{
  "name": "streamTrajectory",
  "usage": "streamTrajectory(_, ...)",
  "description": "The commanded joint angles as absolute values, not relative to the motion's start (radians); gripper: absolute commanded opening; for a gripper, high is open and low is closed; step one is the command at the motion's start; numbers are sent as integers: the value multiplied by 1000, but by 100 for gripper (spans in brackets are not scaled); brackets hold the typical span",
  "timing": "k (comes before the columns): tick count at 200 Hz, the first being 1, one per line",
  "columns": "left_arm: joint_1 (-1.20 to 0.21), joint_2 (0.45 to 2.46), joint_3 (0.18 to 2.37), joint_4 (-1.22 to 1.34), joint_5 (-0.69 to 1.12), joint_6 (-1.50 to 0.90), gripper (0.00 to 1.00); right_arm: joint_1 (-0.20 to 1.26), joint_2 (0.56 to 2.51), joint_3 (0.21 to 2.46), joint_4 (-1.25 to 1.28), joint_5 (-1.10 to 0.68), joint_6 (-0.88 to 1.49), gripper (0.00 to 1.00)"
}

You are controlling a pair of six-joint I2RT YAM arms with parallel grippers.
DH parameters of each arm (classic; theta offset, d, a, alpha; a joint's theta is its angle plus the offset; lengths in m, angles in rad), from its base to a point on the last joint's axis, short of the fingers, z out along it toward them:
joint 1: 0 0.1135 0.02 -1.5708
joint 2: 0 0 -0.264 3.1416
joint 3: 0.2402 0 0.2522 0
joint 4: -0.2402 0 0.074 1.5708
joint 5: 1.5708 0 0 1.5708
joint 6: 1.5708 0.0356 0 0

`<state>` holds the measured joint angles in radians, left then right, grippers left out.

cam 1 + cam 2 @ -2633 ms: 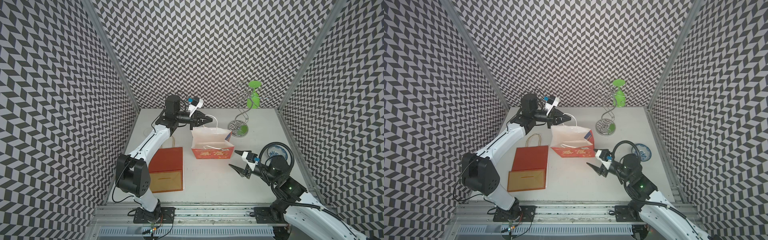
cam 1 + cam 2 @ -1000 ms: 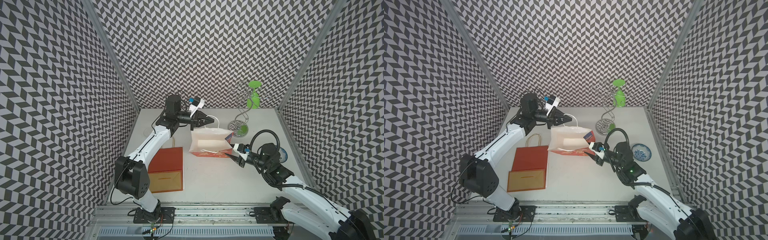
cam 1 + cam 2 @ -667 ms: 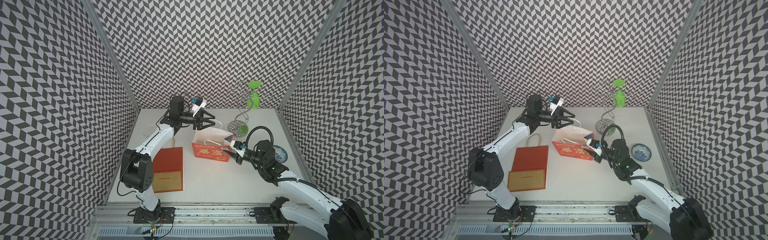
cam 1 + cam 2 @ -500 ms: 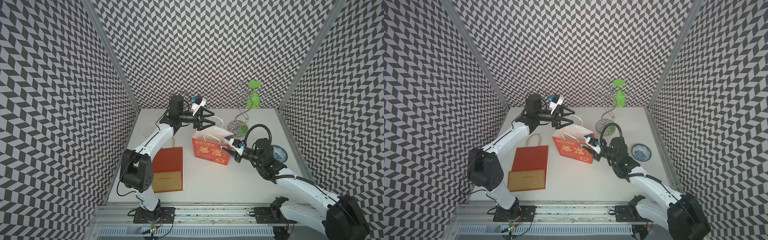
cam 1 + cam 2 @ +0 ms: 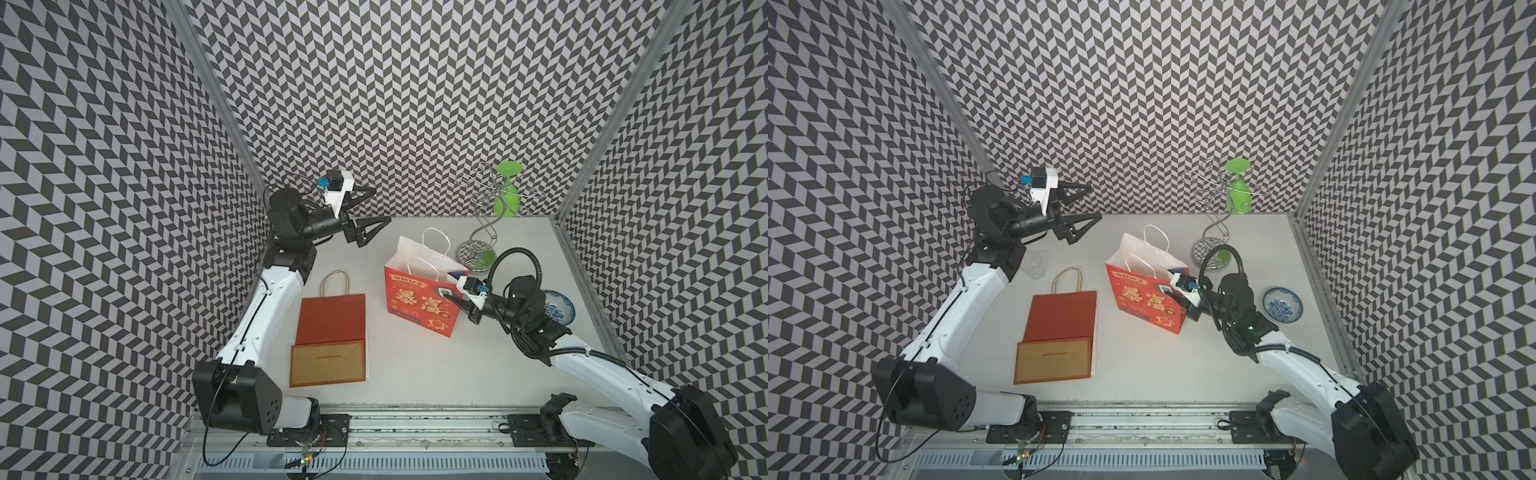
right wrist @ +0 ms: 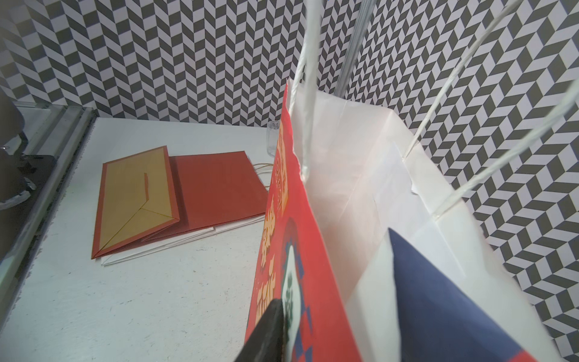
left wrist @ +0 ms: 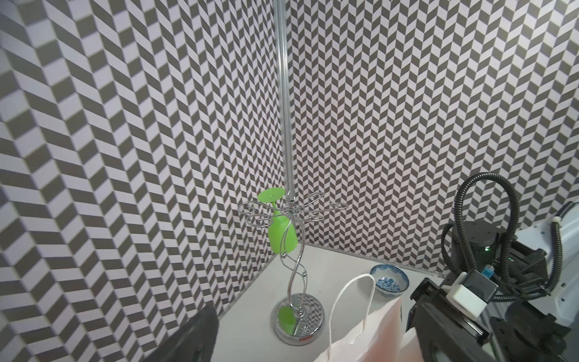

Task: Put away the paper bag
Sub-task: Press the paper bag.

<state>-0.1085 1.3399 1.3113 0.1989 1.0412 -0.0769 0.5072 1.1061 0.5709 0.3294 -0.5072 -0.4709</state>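
We pinched the paper bag (image 5: pixel 419 303) by its side in our right gripper (image 5: pixel 454 297); our left gripper (image 5: pixel 382 205) gaped well apart.

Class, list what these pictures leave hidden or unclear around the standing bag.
- Right gripper: the right wrist view shows one finger; the paper bag wall hides the other, so the grip is unconfirmed.
- Clear glass: right wrist view, the bag's edge covers one side.
- Bag's floor: both top views, hidden by its walls.
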Motion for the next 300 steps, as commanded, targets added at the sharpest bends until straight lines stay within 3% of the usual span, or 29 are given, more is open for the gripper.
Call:
streamTrajectory(1,-98,1232,1177,72,850,65,98,504,1092,581,367,-511,-483,36)
streamTrajectory(29,-87,1044,942,66,558,126,95,505,1097,589,345,-527,-495,34)
streamTrajectory(68,-69,925,827,6,478,161,93,503,1118,606,343,-553,-484,26)
streamTrajectory(160,-70,810,769,-49,562,160,91,474,1138,663,255,-606,-540,0)
streamTrajectory(195,-71,790,770,-61,659,170,92,466,1134,679,180,-630,-584,0)
streamTrajectory(241,-74,790,715,-69,998,205,94,466,1051,709,24,-686,-638,0)
streamTrajectory(300,-133,822,632,-109,1094,316,96,466,1003,675,-6,-736,-672,0)
